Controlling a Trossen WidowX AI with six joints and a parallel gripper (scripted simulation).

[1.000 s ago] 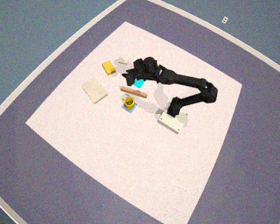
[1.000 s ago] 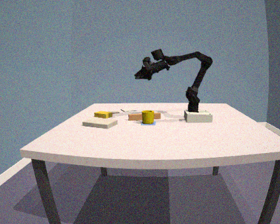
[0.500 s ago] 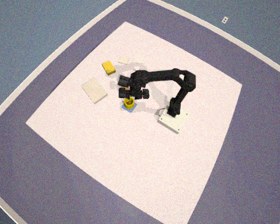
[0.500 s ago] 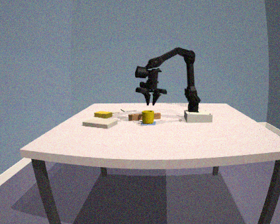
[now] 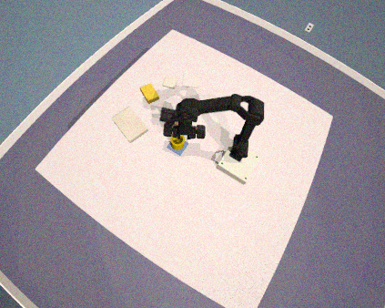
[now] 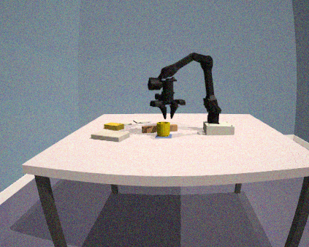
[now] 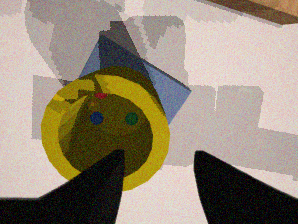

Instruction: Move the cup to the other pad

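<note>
The black parallel-jaw gripper [image 6: 168, 118] hangs pointing straight down just above the short yellow cylindrical cup [image 6: 163, 128], its jaws partly apart and holding nothing. In the wrist view one dark, wedge-shaped finger [image 7: 102, 175] overlaps the cup's near rim while the other sits outside the wall, so the jaws appear placed to straddle one side of the rim rather than the whole cup, a sensible pinch for a thick-walled vessel that must stay upright.

Directly below the gripper, the cup [image 7: 104, 132] stands upright on the flat blue square pad [image 7: 165, 85], whose corner shows beyond the cup. Three small marbles lie on its floor: a red marble [image 7: 100, 95], a blue marble [image 7: 96, 118] and a green marble [image 7: 131, 118]. The cup looks smooth and rigid.

Just beyond the cup lies a brown wooden bar [image 6: 150, 128]. Further off to the gripper's side sit a yellow rectangular block [image 5: 149, 93] and a flat cream slab [image 5: 130, 123]. The other pad cannot be made out.
</note>
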